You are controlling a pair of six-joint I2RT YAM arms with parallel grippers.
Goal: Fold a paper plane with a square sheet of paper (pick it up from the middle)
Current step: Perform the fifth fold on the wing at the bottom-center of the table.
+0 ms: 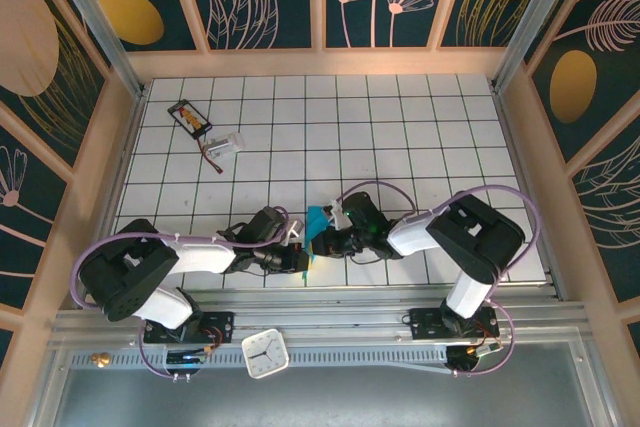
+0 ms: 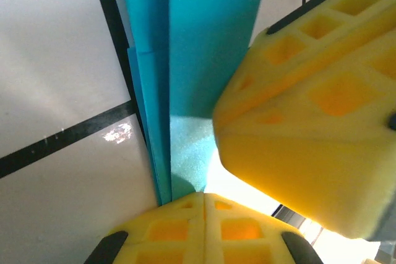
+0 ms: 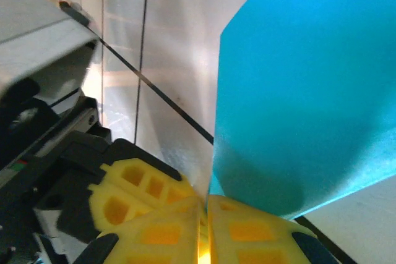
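My left claw (image 2: 204, 207) is pressed together on the lower edge of the folded teal paper (image 2: 210, 41), whose layers run up from my yellow pads (image 2: 167, 233). My right claw (image 3: 205, 209) is still closing on the same paper, just beside my left. The paper hangs between both claws over the near middle of the tiled table (image 1: 400, 127). I count one paper, two claws, one black card (image 1: 190, 117) and one clock (image 1: 265, 354)

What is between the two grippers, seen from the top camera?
The folded teal paper lies there, pinched by the left gripper on one side, with the right gripper still closing on the other. The top external view shows this.
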